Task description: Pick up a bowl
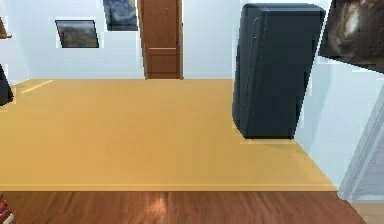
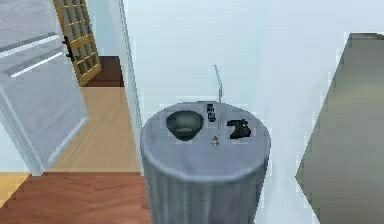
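Bowl (image 2: 183, 123) not picked up yet: it sits upright on the top of a round grey counter (image 2: 200, 185), toward the top's left edge in the arm side view, resting on the surface and not lifted. My read is that the task is at an early stage. The bowl is found and close by, and the reach, grasp and lift are all left to do. State of the jaws cannot be told from these pictures, nor whether they hold anything.

The bowl is dark grey, round and looks empty. It shares the counter top with a small dark upright item (image 2: 210, 110) near the far edge, just beside the bowl. A dark lumpy thing (image 2: 238, 128) sits toward the right edge, apart from the bowl. A thin grey rod (image 2: 217, 82) rises from the far edge. What these small things are I cannot tell.

Room, arm side view:
- white wall behind the counter
- white panel door (image 2: 35, 90) at left
- glass-paned wooden door (image 2: 78, 40) beyond it
- dark grey panel (image 2: 350, 130) at right

Room, forward view:
- wide tan floor area (image 1: 130, 130), with a dark wood floor strip (image 1: 200, 208) at the near edge
- brown door (image 1: 160, 38) in the far wall
- tall dark cabinet (image 1: 275, 70) at right
- framed pictures (image 1: 77, 33) on the far wall
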Motion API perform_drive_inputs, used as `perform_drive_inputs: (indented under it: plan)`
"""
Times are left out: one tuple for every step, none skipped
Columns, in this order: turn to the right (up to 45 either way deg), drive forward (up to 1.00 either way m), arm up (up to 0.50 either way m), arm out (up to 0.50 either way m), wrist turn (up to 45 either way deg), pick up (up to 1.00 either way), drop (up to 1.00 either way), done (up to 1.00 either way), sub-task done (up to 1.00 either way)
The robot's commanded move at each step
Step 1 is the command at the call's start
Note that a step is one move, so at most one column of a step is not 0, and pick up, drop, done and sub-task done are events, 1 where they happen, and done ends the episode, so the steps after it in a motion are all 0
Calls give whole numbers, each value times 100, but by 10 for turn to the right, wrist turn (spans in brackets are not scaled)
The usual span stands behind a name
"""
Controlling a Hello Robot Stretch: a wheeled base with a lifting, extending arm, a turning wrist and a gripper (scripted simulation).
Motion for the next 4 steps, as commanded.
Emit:
perform_drive_inputs:
  plan:
    - [0, 0, 50, 0, 0, 0, 0, 0, 0]
    - [0, 0, 38, 0, 0, 0, 0, 0, 0]
    - [0, 0, 0, 48, 0, 0, 0, 0, 0]
    - [0, 0, 0, 0, 450, 0, 0, 0, 0]
